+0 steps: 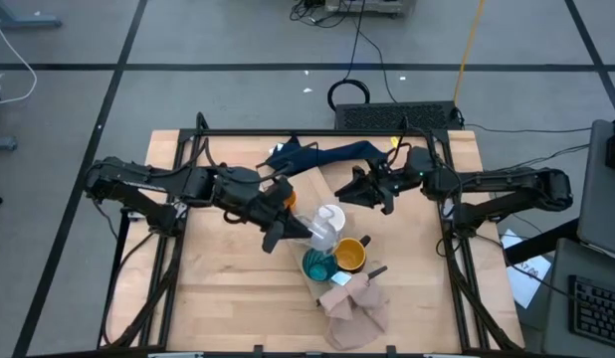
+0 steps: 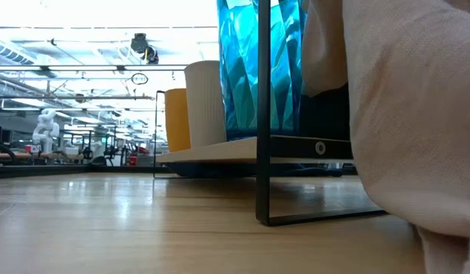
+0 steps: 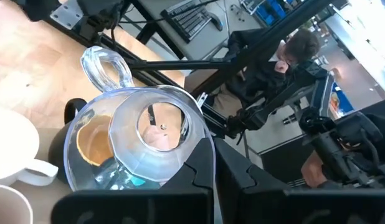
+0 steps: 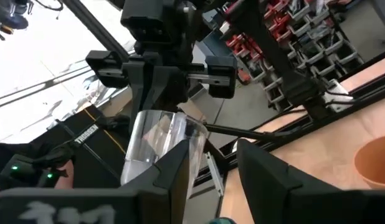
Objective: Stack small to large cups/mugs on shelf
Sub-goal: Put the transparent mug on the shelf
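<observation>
My left gripper [image 1: 285, 232] is shut on a clear glass mug [image 1: 322, 235] [image 3: 142, 137], held over the middle of the table. Below and beside it, a teal cup [image 1: 316, 265], a mustard-yellow mug [image 1: 349, 255] and a white mug [image 1: 330, 216] stand on the pale wooden shelf [image 2: 220, 151]. An orange cup [image 1: 287, 197] sits by the left arm. My right gripper [image 1: 359, 191] [image 4: 214, 162] hangs open a little beyond the white mug and touches nothing. My left gripper holds the glass mug by its rim [image 3: 194, 127], on the side opposite the handle [image 3: 110, 62]. The glass wall passes between the two fingers [image 3: 202, 168], one inside the mug and one outside. The fingers come from the table's left, slanting slightly down. The mug is tilted, mouth toward the gripper.
A pinkish-beige cloth [image 1: 353, 306] lies at the shelf's near end and fills the right of the low view [image 2: 417, 114]. A dark blue cloth [image 1: 322, 154] lies at the far edge. A black frame post [image 2: 263, 114] stands beside the shelf. People sit beyond the table [image 3: 292, 50].
</observation>
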### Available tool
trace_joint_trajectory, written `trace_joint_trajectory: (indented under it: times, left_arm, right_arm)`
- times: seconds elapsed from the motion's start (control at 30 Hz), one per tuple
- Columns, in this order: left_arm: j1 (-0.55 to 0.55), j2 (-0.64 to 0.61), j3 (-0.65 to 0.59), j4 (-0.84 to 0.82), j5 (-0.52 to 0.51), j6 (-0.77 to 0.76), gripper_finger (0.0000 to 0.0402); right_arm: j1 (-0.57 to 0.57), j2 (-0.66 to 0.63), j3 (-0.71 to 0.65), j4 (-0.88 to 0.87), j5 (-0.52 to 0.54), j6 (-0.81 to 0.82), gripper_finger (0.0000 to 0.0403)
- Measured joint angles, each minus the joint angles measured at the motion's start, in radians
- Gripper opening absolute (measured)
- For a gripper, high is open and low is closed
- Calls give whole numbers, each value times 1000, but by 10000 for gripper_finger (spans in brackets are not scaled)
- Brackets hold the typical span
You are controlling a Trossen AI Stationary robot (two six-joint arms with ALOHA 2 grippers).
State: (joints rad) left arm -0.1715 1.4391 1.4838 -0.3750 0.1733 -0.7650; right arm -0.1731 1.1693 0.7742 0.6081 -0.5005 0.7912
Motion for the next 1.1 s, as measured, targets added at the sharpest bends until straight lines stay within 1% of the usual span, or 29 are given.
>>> trace_joint_trajectory:
  times: [0.1,0.2,0.3,0.43,0.6,0.7,0.97,1.03,1.1]
  left_arm:
    - [7,0,0,-30,11,-4,0]
    - [15,0,0,-49,54,-6,0]
    - [15,0,0,-35,88,-16,0]
    - [15,0,0,-36,144,-45,0]
    - [15,0,0,-42,145,-67,0]
    - [14,0,0,-49,156,-69,0]
    - [5,1,0,-49,192,-69,0]
    - [0,1,0,-48,198,-67,0]
    - [-2,1,0,-43,224,-67,0]
  right_arm:
    - [-1,12,0,8,-43,44,125]
    - [8,41,14,22,-95,94,125]
    - [18,88,83,23,-157,99,125]
    - [17,172,202,-24,-224,99,125]
    - [18,269,331,-109,-357,85,125]
    - [19,309,371,-122,-422,103,125]
    - [5,328,386,-144,-498,121,125]
    - [-4,327,386,-143,-499,129,126]
    - [-7,328,386,-148,-499,135,126]
